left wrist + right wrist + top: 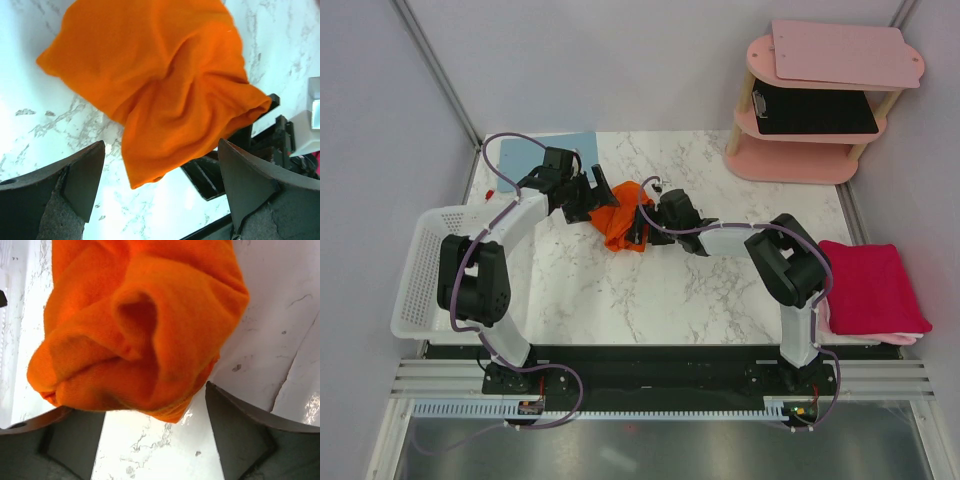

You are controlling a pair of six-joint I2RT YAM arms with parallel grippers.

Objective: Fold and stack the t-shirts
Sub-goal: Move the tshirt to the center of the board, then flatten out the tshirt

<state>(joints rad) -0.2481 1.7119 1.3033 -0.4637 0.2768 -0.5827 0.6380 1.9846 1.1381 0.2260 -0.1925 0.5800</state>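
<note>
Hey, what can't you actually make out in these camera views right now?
Orange t-shirt: bunched in every view, sleeves and collar lost in folds.
Right hand: right wrist view, cloth fills its gap, grip unclear.
Light-blue clipboard: top view, left arm covers its near part.
Black clipboard: top view, pink board covers its far edge.
</note>
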